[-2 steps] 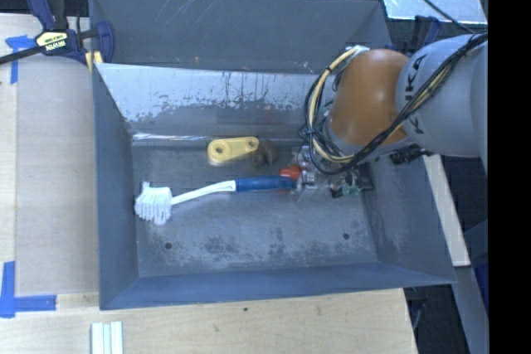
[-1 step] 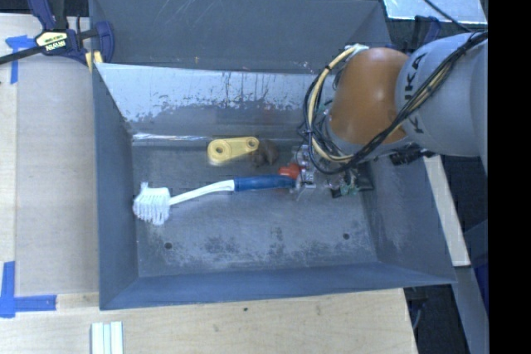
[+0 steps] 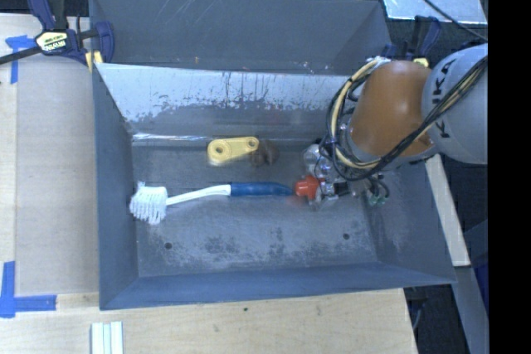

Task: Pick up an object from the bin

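A dish brush [image 3: 207, 195] lies across the bin floor, with white bristles at the left, a white neck and a blue handle running right. My gripper [image 3: 320, 178] is down at the right end of the bin floor, its red tip right at the end of the brush's handle. Behind the brush, toward the back wall, lies a small yellow plastic piece [image 3: 231, 149] with a hole in one end, and a small dark lump [image 3: 267, 152] rests just right of it.
The arm with its orange cover and cables comes in over the bin's right wall and hides that corner of the floor. The bin's sloping walls rise on all sides.
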{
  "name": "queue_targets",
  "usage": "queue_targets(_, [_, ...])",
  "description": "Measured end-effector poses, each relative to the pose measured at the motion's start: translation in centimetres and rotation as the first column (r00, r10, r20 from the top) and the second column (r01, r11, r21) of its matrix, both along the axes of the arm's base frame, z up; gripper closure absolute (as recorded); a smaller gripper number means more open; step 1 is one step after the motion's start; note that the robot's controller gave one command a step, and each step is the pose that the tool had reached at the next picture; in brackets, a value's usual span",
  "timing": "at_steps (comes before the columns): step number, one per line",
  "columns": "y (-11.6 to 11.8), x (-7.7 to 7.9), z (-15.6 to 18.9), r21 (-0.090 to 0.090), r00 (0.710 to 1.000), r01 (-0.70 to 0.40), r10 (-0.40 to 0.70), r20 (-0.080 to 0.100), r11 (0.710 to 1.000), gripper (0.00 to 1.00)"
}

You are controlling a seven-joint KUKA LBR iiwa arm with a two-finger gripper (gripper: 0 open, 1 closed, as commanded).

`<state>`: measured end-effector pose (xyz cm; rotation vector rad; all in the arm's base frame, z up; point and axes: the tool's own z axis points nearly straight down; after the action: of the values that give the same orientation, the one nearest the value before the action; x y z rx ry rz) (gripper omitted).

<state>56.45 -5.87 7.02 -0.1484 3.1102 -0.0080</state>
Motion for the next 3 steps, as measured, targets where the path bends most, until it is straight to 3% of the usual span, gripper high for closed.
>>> queue_targets(3, [-0.06, -0.61, 0.07, 0.001, 1.000, 0.008, -0.008, -0.004, 1.000, 1.00])
